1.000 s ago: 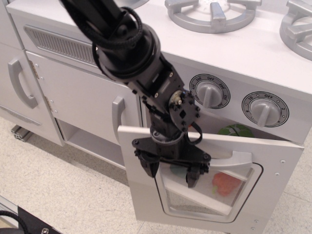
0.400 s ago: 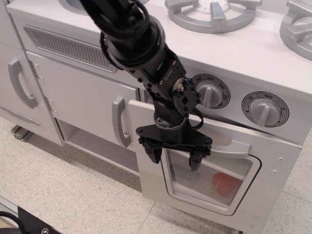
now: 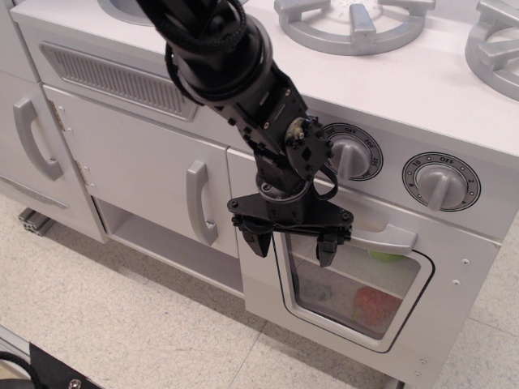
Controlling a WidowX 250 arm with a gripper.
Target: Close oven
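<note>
The oven (image 3: 357, 284) door is seen nearly flush with its frame, below 2 knobs (image 3: 350, 154). The gripper (image 3: 289, 243) is pressed at the door's upper left, jaws apart and empty. A gap could be left — or the handle (image 3: 381, 238) snagged — if pushing is angled. A cabinet door (image 3: 146, 170) stands beside; nothing is blocked.

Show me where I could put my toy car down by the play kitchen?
The floor left of the oven door is bare. The open cubby under the cabinet door has room too. The stovetop strip in front of the burners is bare. It is crowded where the gripper hangs against the oven door by the grey handle.
</note>
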